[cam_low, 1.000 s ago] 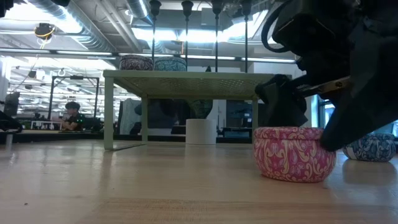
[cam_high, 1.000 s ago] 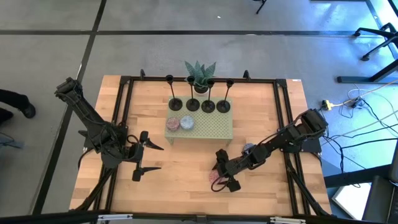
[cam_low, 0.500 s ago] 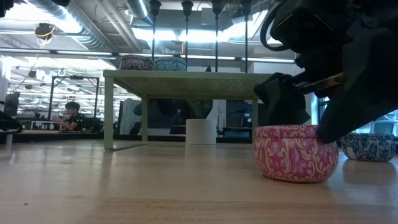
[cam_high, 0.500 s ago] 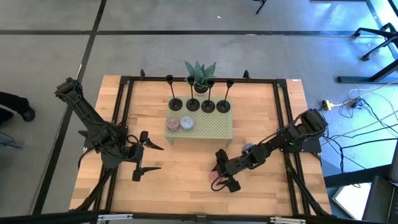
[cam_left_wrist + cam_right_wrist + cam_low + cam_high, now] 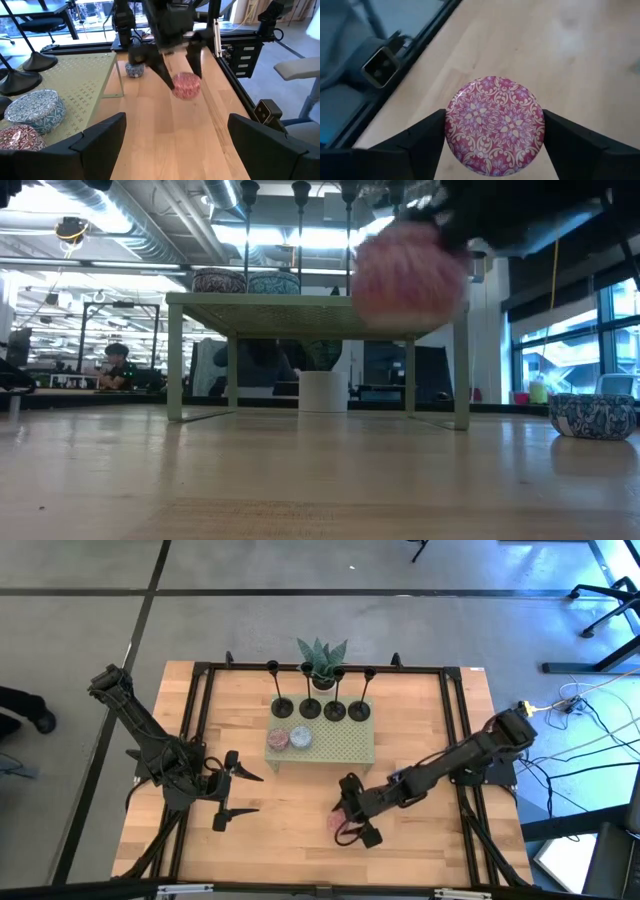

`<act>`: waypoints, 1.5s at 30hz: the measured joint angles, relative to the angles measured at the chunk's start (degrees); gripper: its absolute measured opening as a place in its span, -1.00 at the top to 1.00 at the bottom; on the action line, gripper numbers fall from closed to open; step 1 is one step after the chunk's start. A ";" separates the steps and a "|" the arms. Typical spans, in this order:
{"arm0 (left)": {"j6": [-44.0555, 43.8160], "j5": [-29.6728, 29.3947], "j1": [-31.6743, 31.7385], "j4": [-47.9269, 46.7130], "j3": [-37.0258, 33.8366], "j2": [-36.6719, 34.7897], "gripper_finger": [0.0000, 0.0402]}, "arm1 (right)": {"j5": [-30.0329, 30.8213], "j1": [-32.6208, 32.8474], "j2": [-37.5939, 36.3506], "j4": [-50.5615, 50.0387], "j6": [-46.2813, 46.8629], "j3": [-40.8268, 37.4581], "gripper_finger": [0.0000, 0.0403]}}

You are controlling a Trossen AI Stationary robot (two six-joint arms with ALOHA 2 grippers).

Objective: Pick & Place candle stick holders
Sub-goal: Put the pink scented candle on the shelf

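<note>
**A:** Start at the left; what is the left gripper [image 5: 237,794] doing?

**B:** It waits over the near-left part of the pale wooden table [image 5: 290,840]; its two dark fingers are spread wide with nothing between them, as the left wrist view confirms.

**A:** And moving toward the middle?

**B:** A pale green perforated metal shelf on thin legs [image 5: 335,748] stands at mid-table; on its left end sit two small round tins, one pink-patterned [image 5: 277,739] and one blue-patterned [image 5: 299,738], just beside each other; along its far edge stand the four black candle stick holders [image 5: 322,708] in a row, each with a round flat base, a thin stem and a small cup on top; a spiky green potted plant [image 5: 322,660] sits behind them at the table's far rim.

**A:** Is either gripper at the holders?

**B:** No; both grippers are well apart from them.

**A:** Then the right side?

**B:** The right gripper [image 5: 346,811] reaches in low across the near-middle of the table; its fingers are closed against the sides of a round pink floral tin [image 5: 494,125], one finger at each side; the low view shows that tin lifted clear of the tabletop, blurred.

**A:** Anything else there?

**B:** A blue-and-white patterned round tin [image 5: 592,415] rests on the table farther right; in the room beyond, a person [image 5: 116,363] sits at a desk.
</note>
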 joint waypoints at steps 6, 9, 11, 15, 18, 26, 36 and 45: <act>0.67 0.00 0.00 -0.10 0.00 0.00 -0.73 | 13.96 -2.17 -3.52 -15.16 -8.05 7.78 -0.48; 0.96 -0.02 0.00 -0.10 0.00 0.00 -0.73 | 22.06 -3.90 -4.41 -14.38 -10.72 9.32 -0.49; 1.75 0.00 0.00 -0.09 0.00 0.00 -0.73 | 25.88 -5.61 -4.66 -14.48 -10.77 9.66 -0.49; 1.96 -0.09 0.00 -0.06 0.00 0.00 -0.73 | 31.74 -9.75 -4.64 -14.51 -7.20 9.68 -0.50; 1.96 -0.13 0.00 -0.05 0.00 0.00 -0.73 | 32.61 -13.12 -4.36 -14.48 -3.76 9.68 -0.50; 1.96 -0.11 0.00 -0.06 0.00 0.00 -0.73 | 22.15 -18.16 -4.33 -13.05 -2.88 9.71 -0.50; 1.96 -0.09 0.00 -0.06 0.00 0.00 -0.73 | 19.47 -18.88 -4.36 -16.06 -4.70 9.77 -0.50; 1.96 -0.07 0.00 -0.04 0.00 0.00 -0.73 | 19.22 -18.86 -4.29 -17.04 -4.87 9.71 -0.66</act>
